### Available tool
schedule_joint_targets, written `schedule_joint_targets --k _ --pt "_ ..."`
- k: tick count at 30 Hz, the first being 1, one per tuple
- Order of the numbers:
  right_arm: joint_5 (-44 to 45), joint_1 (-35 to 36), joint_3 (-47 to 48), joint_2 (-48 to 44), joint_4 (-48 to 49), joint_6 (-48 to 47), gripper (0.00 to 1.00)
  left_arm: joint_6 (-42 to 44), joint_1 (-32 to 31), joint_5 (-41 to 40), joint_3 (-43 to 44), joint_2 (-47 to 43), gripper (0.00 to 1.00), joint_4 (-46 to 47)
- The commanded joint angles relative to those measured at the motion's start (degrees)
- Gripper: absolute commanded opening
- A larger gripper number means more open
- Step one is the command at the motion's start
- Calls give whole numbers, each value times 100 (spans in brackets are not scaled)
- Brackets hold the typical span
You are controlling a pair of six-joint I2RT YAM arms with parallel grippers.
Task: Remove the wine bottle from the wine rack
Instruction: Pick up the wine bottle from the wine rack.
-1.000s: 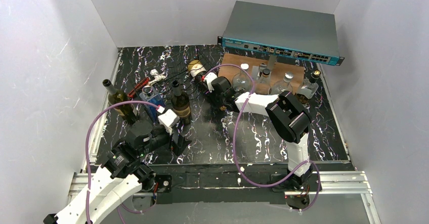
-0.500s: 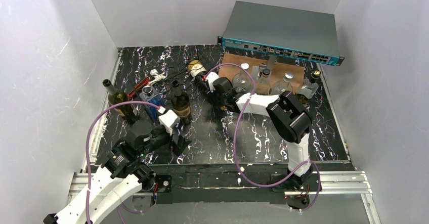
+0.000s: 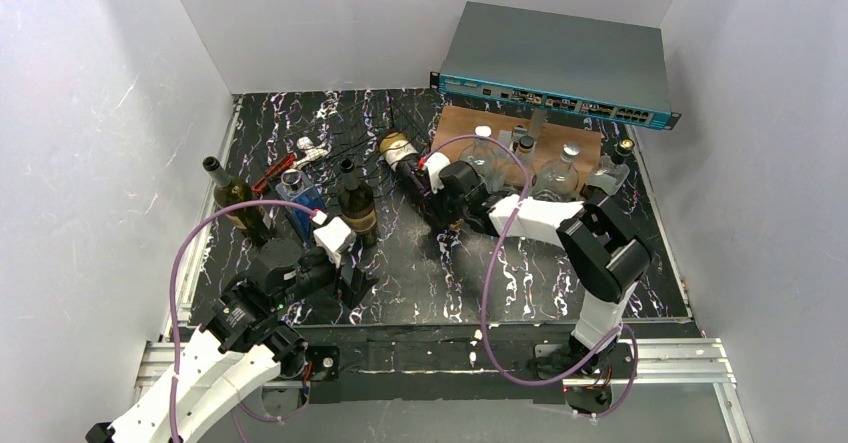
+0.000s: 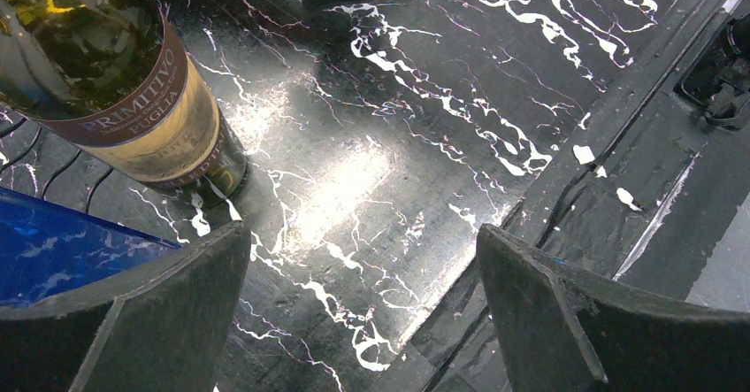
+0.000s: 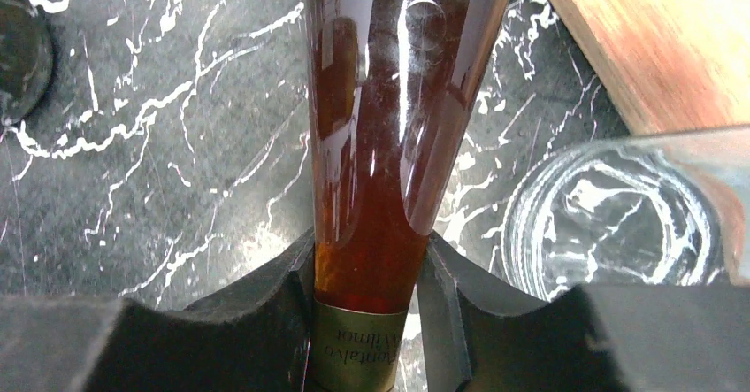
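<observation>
- Top view: the right gripper (image 3: 437, 201) is clamped across the bottle (image 3: 410, 166), which lies slanted on or just over the table (image 3: 520, 263); I cannot tell which.
- The bottle's gold end points far-left, and its other end runs near-right past the fingers.
- The bottle sits between the board (image 3: 455, 123) and a standing bottle (image 3: 355, 203), just beside the board's left edge.
- The rack (image 3: 355, 150) is thin black wire, hard to pick out on the dark table. Faint wires show to the left of the bottle's gold end. Whether the bottle touches them I cannot tell.
- The left gripper (image 3: 352, 279) hangs well above the table at the near left, just beside the standing bottle and a blue bottle (image 3: 303, 201).
- Left wrist: the left gripper (image 4: 363, 317) is spread wide with nothing between its fingers (image 4: 141, 321), only bare table below.
- The standing bottle (image 4: 115, 82), labelled Primitivo, is at upper left and tilts in this view. The blue bottle (image 4: 62, 246) is at the left edge.
- Right wrist: both fingers (image 5: 256, 308) press the amber bottle (image 5: 380, 144) where its shoulder narrows to the neck, just above a gold neck label.
- A clear jar (image 5: 619, 224) is at right and the board (image 5: 654, 38) at upper right.
</observation>
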Motion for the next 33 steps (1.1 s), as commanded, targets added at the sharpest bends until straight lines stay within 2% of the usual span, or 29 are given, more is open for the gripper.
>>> schedule_joint_targets --k 1,17,33 --pt "-660 64 -120 -692 515 -96 1 84 21 128 -47 -11 98 90" --pt "-1159 57 -619 -1890 -129 -562 1 85 21 282 -65 29 98 135" --pt "-1504 52 -683 -2553 -1237 -1075 1 76 24 502 -87 70 98 223"
